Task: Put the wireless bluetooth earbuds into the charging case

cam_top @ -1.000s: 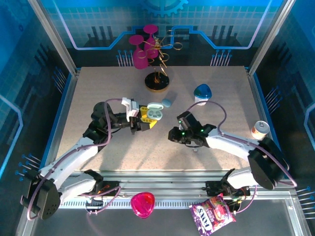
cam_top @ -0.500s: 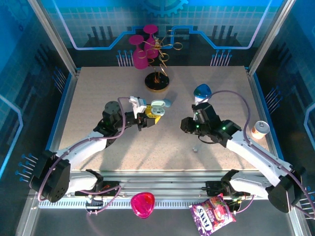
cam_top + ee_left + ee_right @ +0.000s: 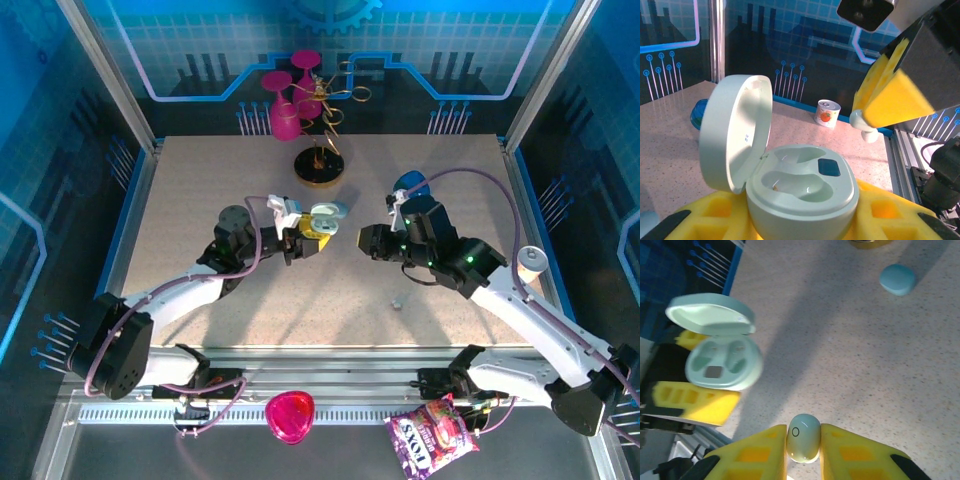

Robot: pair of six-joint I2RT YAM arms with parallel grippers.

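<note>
My left gripper (image 3: 303, 241) (image 3: 800, 222) is shut on the pale green charging case (image 3: 321, 224) (image 3: 802, 192), held above the table with its lid (image 3: 735, 132) up and both wells empty. My right gripper (image 3: 368, 243) (image 3: 803, 452) is shut on one of the wireless bluetooth earbuds (image 3: 803, 436), pinched between the yellow pads (image 3: 757, 455). It hovers just right of the case (image 3: 722, 362), a short gap apart. In the left wrist view that held earbud (image 3: 863, 125) hangs under a yellow finger (image 3: 890, 95). Another earbud (image 3: 397, 303) lies on the table nearer the front.
A closed pale blue case (image 3: 341, 209) (image 3: 897, 279) lies just behind the open one. A blue object (image 3: 410, 185) stands behind the right arm and a small can (image 3: 527, 262) (image 3: 827, 113) at the right edge. Pink glasses (image 3: 285, 100) and a gold stand (image 3: 320, 165) sit at the back.
The right gripper rose off the table with the earbud and moved back toward the case. The left gripper carried the open case slightly right and farther back.
</note>
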